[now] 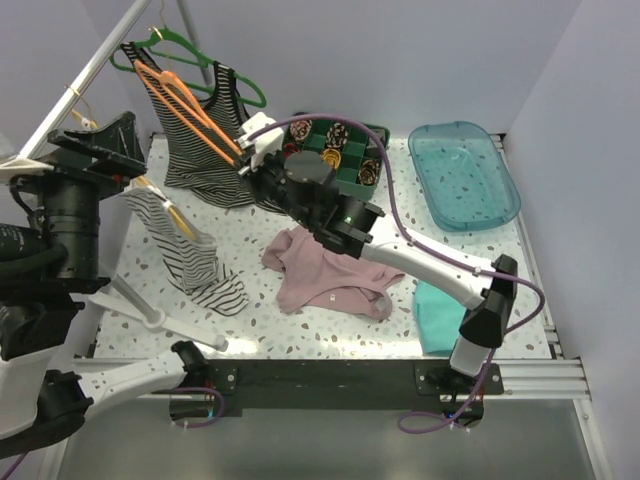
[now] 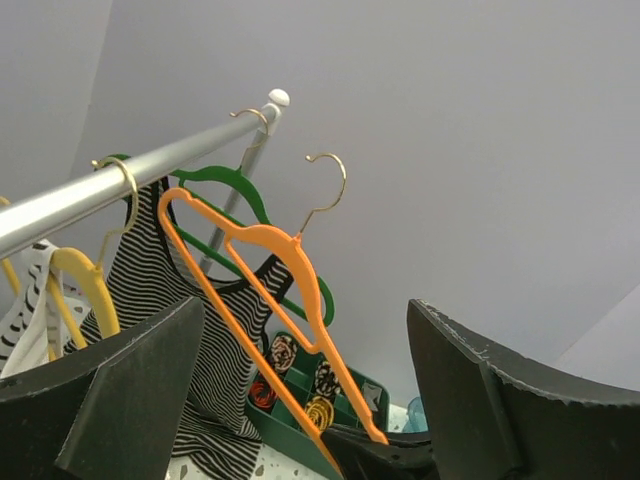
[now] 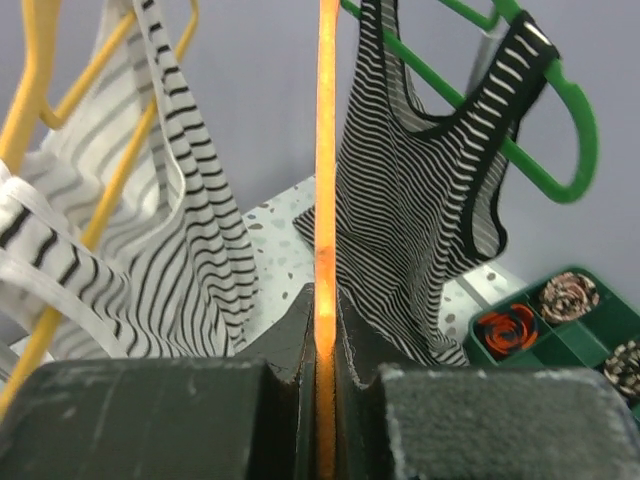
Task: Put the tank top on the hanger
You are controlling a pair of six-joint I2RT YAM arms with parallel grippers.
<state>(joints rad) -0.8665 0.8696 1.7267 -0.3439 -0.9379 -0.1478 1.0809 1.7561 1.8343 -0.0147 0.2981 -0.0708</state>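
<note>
Right gripper [image 1: 247, 148] holds the thin orange plastic hanger [image 1: 188, 108]; the dusty-pink fabric tank top [image 1: 322, 275] is on the speckled table [image 1: 258, 322].
Top view: gripper clamped on the hanger's lower end beside the striped tops [image 1: 200, 150]; pink top crumpled under that arm. Left wrist: left gripper [image 2: 303, 303] jaws wide apart, holding nothing; hanger's metal hook clear of the silver rail [image 2: 100, 190]. Right wrist: jaws shut tight on the orange bar.

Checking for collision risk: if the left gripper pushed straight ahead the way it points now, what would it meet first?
Most likely the hanger, which sits centred ahead of the left gripper between its open fingers; a striped tank top hangs behind. Depth is uncertain.
</note>
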